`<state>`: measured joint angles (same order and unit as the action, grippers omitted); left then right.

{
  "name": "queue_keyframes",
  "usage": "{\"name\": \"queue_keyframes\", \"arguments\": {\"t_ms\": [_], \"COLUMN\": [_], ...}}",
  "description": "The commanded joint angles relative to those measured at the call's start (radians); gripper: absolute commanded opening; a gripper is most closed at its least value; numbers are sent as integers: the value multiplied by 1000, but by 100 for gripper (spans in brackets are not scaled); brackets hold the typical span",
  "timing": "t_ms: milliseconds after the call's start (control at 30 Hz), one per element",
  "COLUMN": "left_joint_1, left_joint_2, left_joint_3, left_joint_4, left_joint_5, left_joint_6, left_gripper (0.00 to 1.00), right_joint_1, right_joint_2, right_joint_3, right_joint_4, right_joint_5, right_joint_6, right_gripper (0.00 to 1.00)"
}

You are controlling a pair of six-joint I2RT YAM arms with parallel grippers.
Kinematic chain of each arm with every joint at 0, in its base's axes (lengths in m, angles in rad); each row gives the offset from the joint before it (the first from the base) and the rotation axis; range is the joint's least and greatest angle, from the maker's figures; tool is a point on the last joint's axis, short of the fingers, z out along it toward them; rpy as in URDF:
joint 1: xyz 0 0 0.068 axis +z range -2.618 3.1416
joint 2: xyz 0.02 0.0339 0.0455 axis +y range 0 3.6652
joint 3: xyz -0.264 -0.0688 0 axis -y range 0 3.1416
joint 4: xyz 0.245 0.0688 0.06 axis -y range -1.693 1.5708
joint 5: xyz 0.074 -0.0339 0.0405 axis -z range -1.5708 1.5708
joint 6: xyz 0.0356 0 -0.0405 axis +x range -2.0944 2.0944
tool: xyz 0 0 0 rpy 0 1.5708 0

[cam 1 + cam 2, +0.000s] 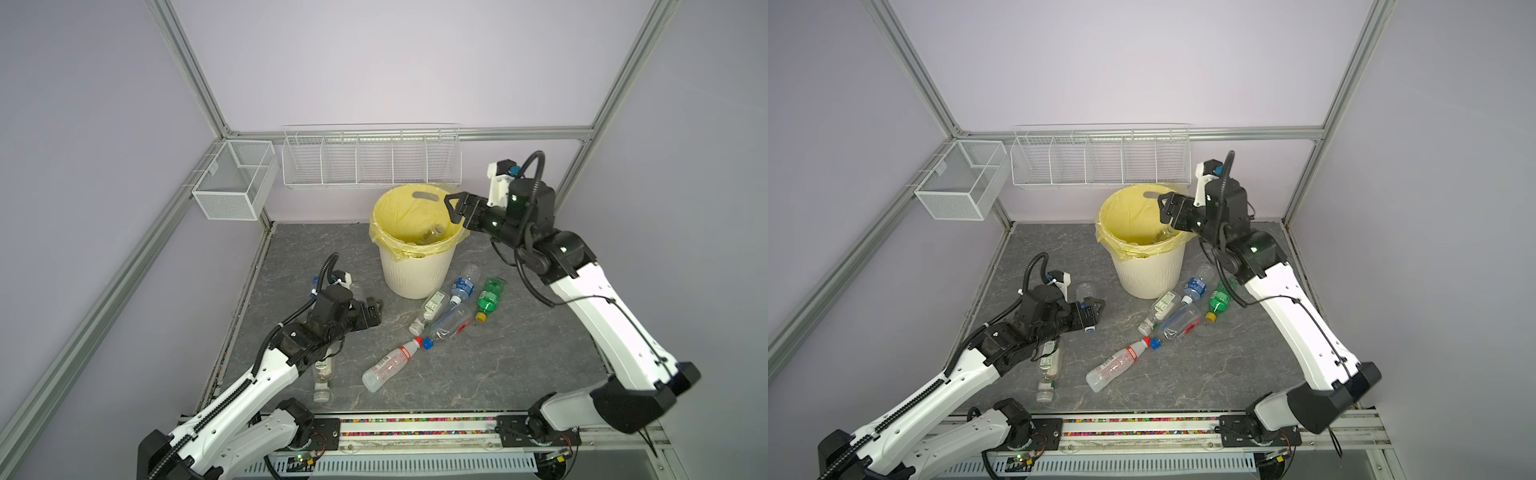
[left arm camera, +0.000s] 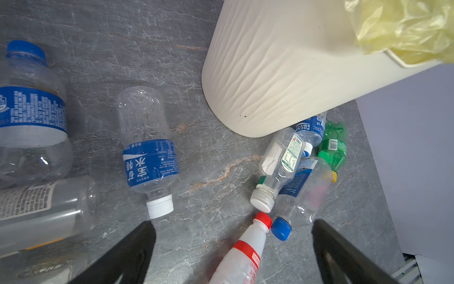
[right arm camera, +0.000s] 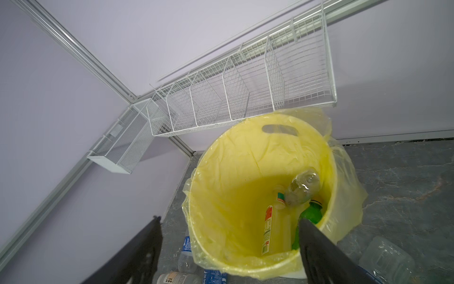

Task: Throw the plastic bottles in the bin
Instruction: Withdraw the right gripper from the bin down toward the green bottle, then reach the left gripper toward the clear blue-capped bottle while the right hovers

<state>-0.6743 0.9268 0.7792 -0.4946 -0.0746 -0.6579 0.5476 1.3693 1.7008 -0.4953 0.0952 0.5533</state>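
Note:
The cream ribbed bin (image 1: 415, 270) (image 1: 1150, 274) with its yellow liner stands at the back of the grey floor. My right gripper (image 1: 451, 208) (image 3: 228, 220) hangs open and empty over the bin's right rim. Inside the bin (image 3: 233, 172) lie a clear bottle (image 3: 303, 184), a green bottle (image 3: 312, 214) and an orange-labelled bottle (image 3: 270, 228). Several plastic bottles lie by the bin's foot, among them a blue-labelled one (image 1: 463, 284), a green one (image 1: 490, 297) and a red-capped white one (image 1: 390, 363). My left gripper (image 1: 376, 309) (image 2: 233, 222) is open and low, with the red-capped bottle (image 2: 245, 253) lying below it.
A blue-labelled bottle with a white cap (image 2: 149, 152) and a bigger blue-capped one (image 2: 29, 110) lie left of the bin. Another bottle (image 1: 323, 374) lies under my left arm. White wire baskets (image 1: 372, 160) (image 1: 235, 178) hang on the back and left walls.

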Motion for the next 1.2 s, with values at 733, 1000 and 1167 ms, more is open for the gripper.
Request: {"name": "queue_keyframes", "arguments": {"t_ms": [733,1000,1167], "left_joint_1": [-61,-134,-200], "left_joint_2": [55,103,113], "left_joint_3": [-45,-26,-14], "left_joint_4": [14,38,42], "left_joint_5": [111,81,7], "left_joint_6": [62,6,-11], "left_gripper": [99,99,99], "right_joint_1": [-9,-73,-143], "right_joint_2": [-457,-457,-416], "right_joint_3": [-657,-780,-815], "right_joint_4": [-229,-180,-172], "right_joint_5": [75,28,-39], "right_joint_6": [62,-2,-47], "right_gripper": [88,88,89]}}
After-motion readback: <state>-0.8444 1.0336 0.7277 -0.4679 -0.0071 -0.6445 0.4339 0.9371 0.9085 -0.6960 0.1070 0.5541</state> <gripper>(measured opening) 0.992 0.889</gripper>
